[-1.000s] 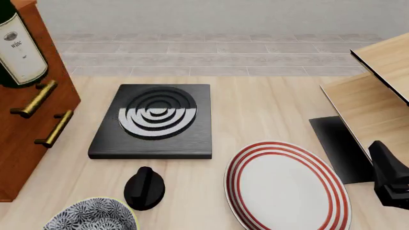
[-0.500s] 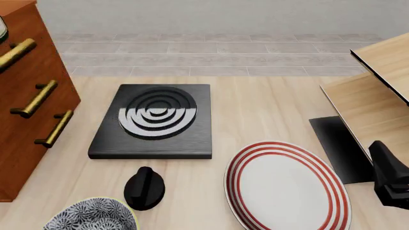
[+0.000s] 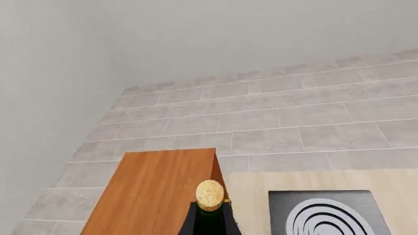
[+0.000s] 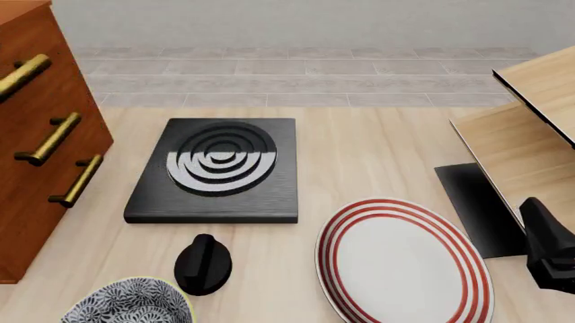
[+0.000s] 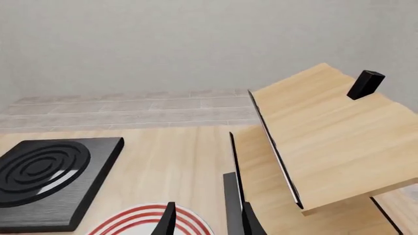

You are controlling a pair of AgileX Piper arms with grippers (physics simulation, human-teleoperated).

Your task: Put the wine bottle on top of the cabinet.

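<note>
The wine bottle point(image 3: 209, 219) shows only in the left wrist view, as a tan cork above a dark green neck. It stands upright over the near edge of the reddish-brown cabinet's top point(image 3: 156, 193). The left gripper's dark fingers show in the left wrist view, on either side of the bottle's neck. In the front view the cabinet point(image 4: 40, 155) with its brass handles fills the left edge, and the bottle is out of that frame. My right gripper point(image 5: 207, 223) is open and holds nothing. It hangs low at the right point(image 4: 548, 252), beside the plate.
A black hob point(image 4: 215, 168) lies mid-table. Toward the front are a red-striped plate point(image 4: 404, 262), a black knob-shaped object point(image 4: 202, 264) and a patterned bowl point(image 4: 130, 303). A pale wooden shelf unit point(image 4: 530, 134) stands at the right, carrying a small black block point(image 5: 364, 84).
The wine bottle has risen along the cabinet front and left the front view at the upper left. The right arm has not moved.
</note>
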